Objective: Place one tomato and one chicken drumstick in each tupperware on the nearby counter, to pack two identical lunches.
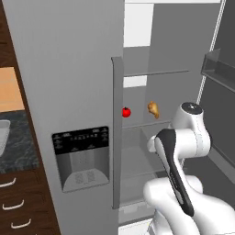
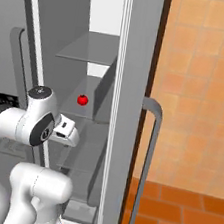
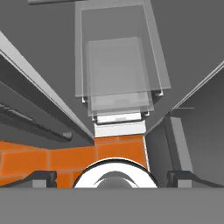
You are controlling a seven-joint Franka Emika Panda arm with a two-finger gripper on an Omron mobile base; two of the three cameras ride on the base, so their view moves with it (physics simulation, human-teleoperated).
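A red tomato (image 1: 126, 112) (image 2: 82, 100) sits on a middle shelf inside the open fridge. To its right on the same shelf lies a golden chicken drumstick (image 1: 154, 109). My gripper (image 3: 114, 178) is open, its two dark fingertips (image 3: 41, 177) wide apart with nothing between them. It looks down past stacked glass shelves (image 3: 118, 74) to the orange floor. The arm's elbow (image 1: 190, 124) stands in front of the fridge opening, below and right of the drumstick. At the far left edge a light-grey tupperware (image 1: 2, 135) rests on the black counter (image 1: 20, 142).
The fridge's left door (image 1: 69, 69) is closed, with a dispenser panel (image 1: 81, 158) and a tall handle (image 1: 117, 133). The right door (image 1: 218, 69) hangs open with bins; its edge and handle (image 2: 148, 154) stand close to the arm. Brown drawers (image 1: 13, 202) sit under the counter.
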